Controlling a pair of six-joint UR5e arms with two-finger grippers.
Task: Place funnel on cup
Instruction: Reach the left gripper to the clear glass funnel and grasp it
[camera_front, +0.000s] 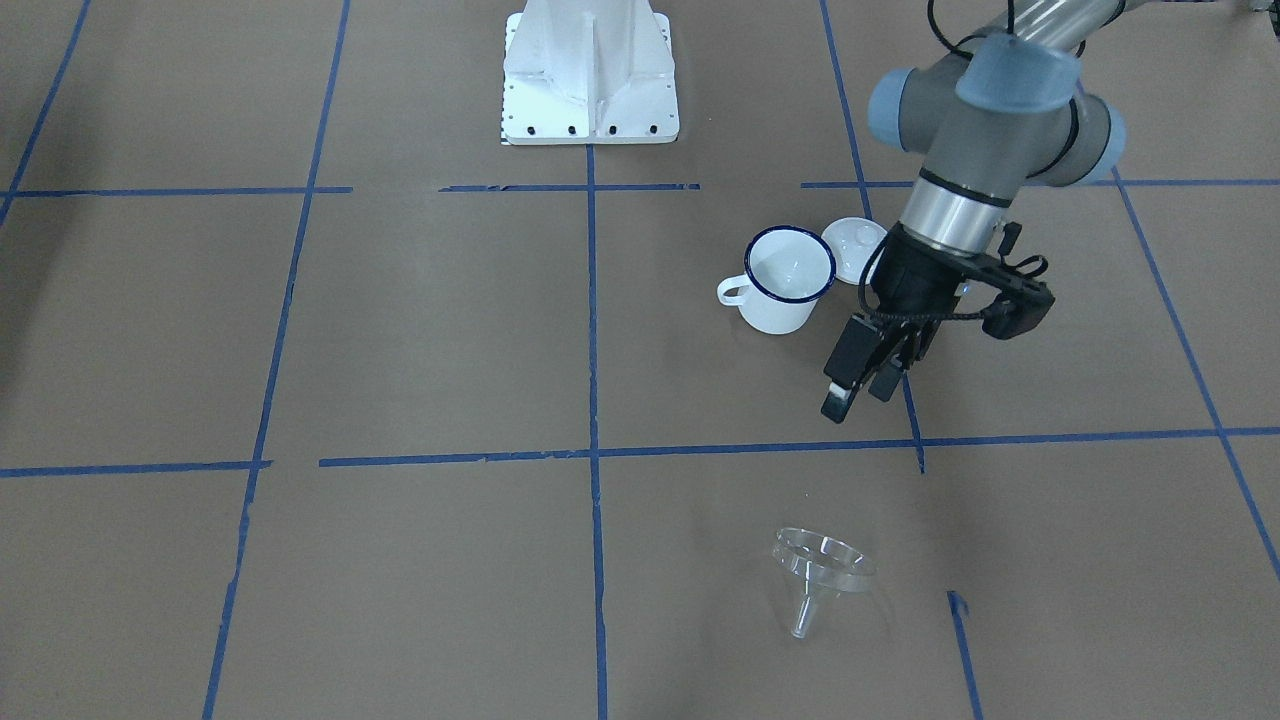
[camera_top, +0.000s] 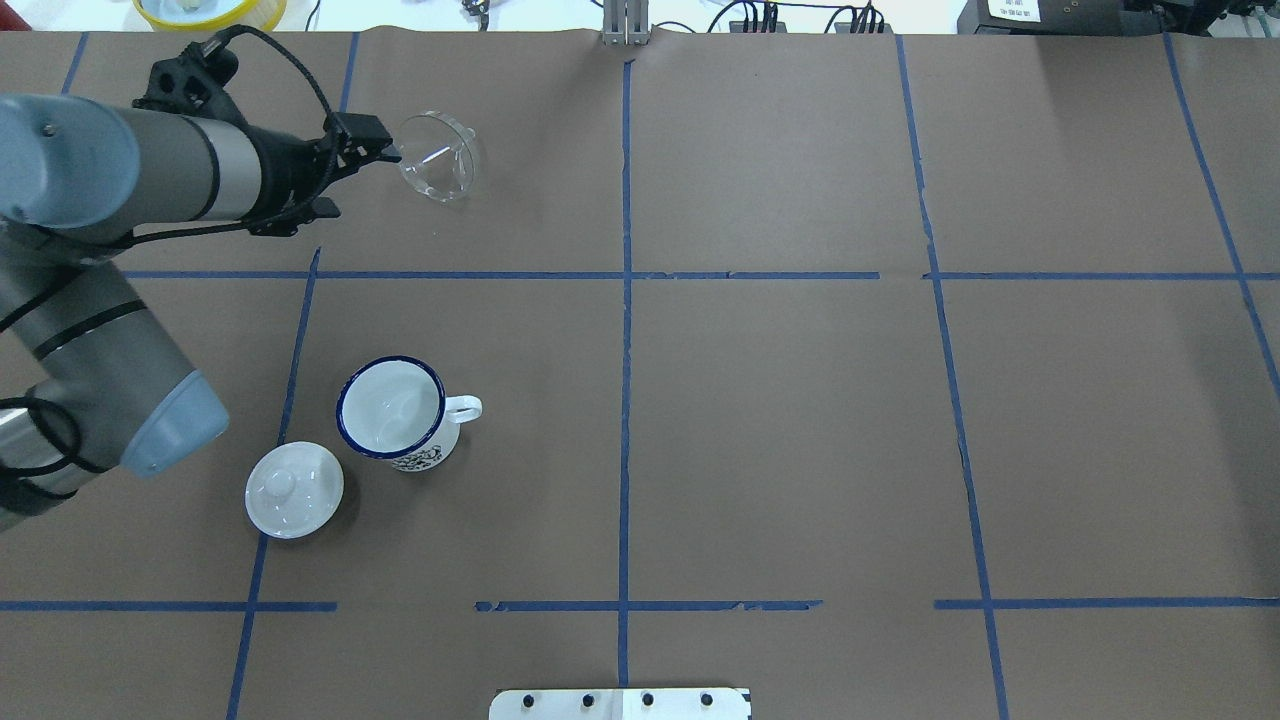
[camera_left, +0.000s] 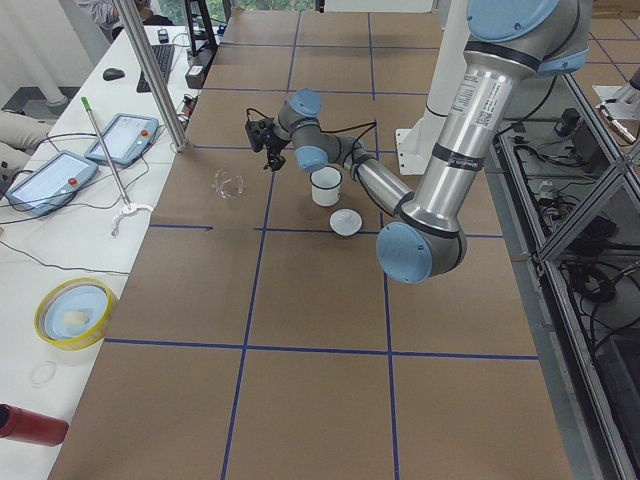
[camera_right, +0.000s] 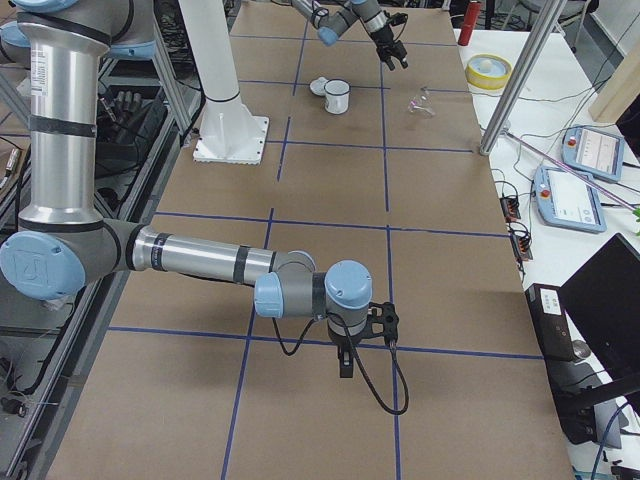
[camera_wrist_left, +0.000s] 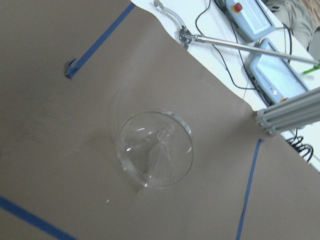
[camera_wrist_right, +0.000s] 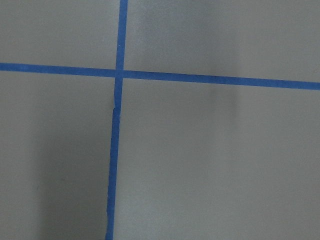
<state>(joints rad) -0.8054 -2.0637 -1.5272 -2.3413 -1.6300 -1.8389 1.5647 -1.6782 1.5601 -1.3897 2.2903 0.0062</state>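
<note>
REMOTE STATION: My left gripper (camera_front: 858, 392) hangs above the brown paper with its fingers parted and nothing between them, angled down and forward. The wrist camera looks straight into the target's mouth.

Ahead of the fingertips, across a blue tape line (camera_front: 760, 447) and untouched, the funnel (camera_front: 822, 570) lies tipped on its side. Its wide rim and spout tip both rest on the paper. Behind the fingers, back toward the robot's base, the cup (camera_front: 785, 280) stands upright with its mouth open. A white knobbed lid (camera_front: 850, 245) sits just beside the cup, on the side away from its handle.

I judge the step in hand to be the reach for the pickup. I would lower one finger inside the mouth and one outside the wall, pinching the upper part of the rim. Clear plastic this light looks likely to skid or flex, so I would close gently. Then I would turn the spout down and centre it over the cup, keeping wide of the lid.

Farthest off, my right gripper (camera_right: 345, 352) idles low over the paper at the table's other end. Its fingers are parted.
</note>
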